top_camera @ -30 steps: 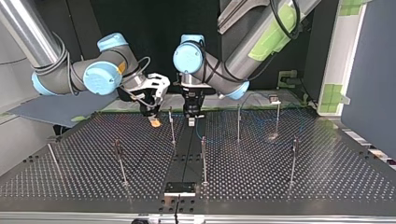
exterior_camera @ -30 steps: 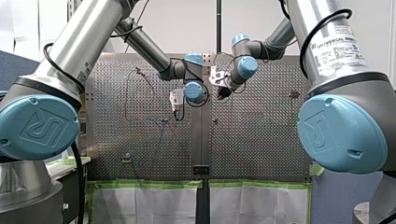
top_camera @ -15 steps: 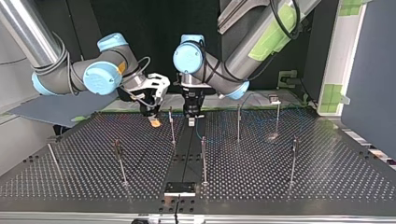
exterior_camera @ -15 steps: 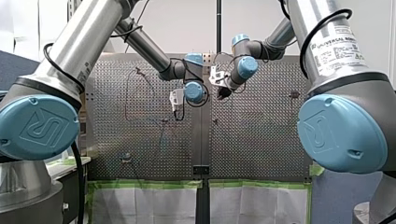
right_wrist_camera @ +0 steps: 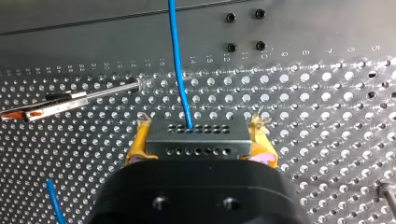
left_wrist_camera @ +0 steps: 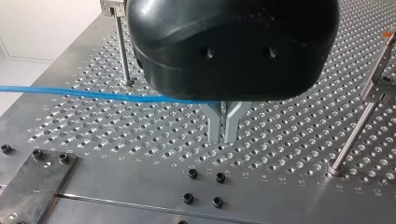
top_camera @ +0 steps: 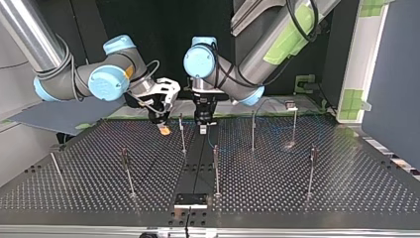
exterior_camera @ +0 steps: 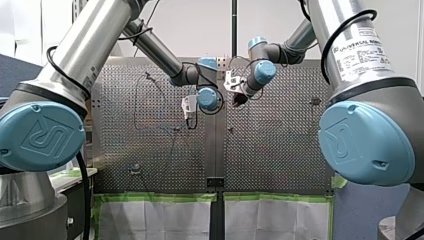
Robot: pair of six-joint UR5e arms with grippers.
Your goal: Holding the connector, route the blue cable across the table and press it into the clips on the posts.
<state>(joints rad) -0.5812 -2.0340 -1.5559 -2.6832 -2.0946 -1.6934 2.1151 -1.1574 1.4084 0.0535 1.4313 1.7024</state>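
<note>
Right wrist view alone showed right gripper (right_wrist_camera: 201,145) clamping grey perforated connector block (right_wrist_camera: 198,135) on thin blue cable (right_wrist_camera: 177,60); left gripper (left_wrist_camera: 223,137) narrow, fingers nearly together

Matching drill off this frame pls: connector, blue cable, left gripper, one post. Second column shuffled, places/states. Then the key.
Column 1
1. connector
2. blue cable
3. my left gripper
4. post

Column 2
a. upright, between the two grippers in the top view
b. metal fingers together, above the table
c. clamped between my right gripper's yellow pads
d. enters the connector, runs ahead across the table

Pairs: 1-c, 2-d, 3-b, 4-a
</note>
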